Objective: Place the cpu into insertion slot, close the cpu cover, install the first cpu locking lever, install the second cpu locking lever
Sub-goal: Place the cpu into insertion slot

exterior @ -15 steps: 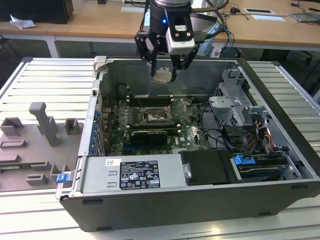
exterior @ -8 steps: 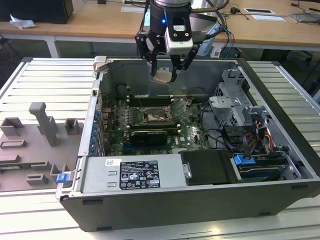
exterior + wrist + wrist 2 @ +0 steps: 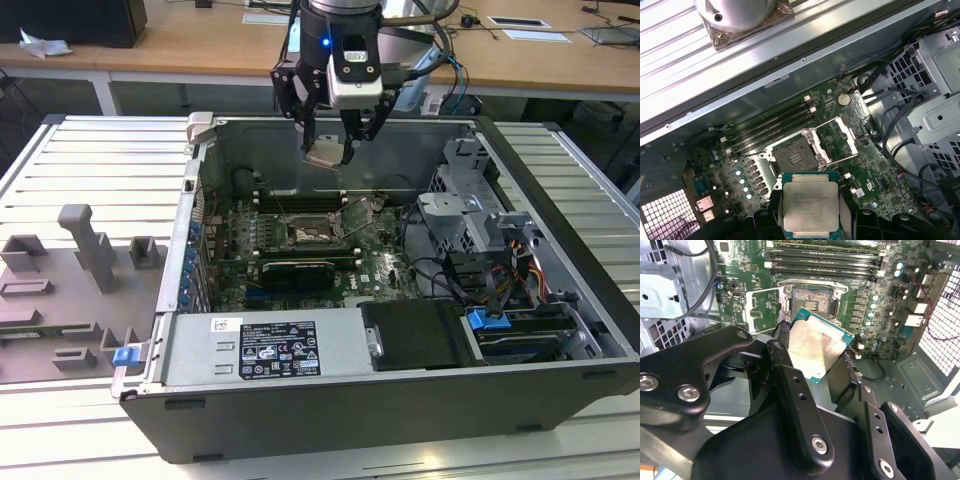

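The gripper (image 3: 816,342) is seen clamped on the cpu (image 3: 811,207), which is held in the air above the motherboard (image 3: 875,172); below it the insertion slot (image 3: 795,156) is seen bare, and the cpu cover (image 3: 842,136) is flipped open alongside.

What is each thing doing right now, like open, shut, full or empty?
gripper: shut on the cpu.
cpu: held up in the air, not placed yet.
insertion slot: empty and uncovered.
cpu cover: swung open.
computer case: open, insides showing.
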Controlling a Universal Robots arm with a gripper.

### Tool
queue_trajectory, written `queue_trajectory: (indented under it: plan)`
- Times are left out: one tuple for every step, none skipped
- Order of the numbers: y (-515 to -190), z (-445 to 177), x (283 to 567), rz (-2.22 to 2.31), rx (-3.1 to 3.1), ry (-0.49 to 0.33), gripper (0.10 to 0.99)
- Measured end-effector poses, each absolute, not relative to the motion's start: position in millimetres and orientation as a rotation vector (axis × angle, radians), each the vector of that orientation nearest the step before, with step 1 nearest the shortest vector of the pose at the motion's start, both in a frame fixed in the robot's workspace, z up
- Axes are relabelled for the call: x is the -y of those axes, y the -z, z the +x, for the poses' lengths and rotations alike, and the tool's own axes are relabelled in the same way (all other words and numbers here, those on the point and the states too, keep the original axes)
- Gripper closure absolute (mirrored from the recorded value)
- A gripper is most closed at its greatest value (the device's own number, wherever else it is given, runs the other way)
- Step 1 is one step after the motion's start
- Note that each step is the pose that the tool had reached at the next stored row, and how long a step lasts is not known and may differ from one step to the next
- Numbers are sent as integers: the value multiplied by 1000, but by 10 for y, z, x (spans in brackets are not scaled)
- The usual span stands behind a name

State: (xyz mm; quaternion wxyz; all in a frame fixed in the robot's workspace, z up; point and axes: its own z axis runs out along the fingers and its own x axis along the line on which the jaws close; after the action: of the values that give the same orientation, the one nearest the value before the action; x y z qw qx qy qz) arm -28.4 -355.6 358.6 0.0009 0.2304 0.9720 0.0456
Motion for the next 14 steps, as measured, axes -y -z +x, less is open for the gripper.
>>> queue_trajectory:
  plan:
    - [-3585, -284, 3556, 727, -3051, -143, 545]
    - [-3584, -284, 3556, 731, -3050, -143, 545]
    - [-3584, -284, 3556, 735, -3049, -143, 545]
    - [-3584, -284, 3556, 739, -3048, -143, 545]
    - [-3584, -284, 3556, 743, -3047, -143, 545]
    - [-3584, -284, 3556, 747, -3046, -143, 545]
    - [-3583, -284, 3556, 753, -3044, -143, 545]
    - [-3583, -284, 3557, 764, -3041, -143, 545]
    - [-3583, -284, 3557, 784, -3035, -143, 545]
    - [-3583, -284, 3556, 792, -3033, -143, 545]
    - [-3583, -284, 3556, 797, -3031, -143, 545]
    - [-3583, -284, 3556, 805, -3029, -143, 545]
    - [-3583, -284, 3556, 814, -3026, -143, 545]
    - [-3583, -284, 3556, 820, -3024, -143, 545]
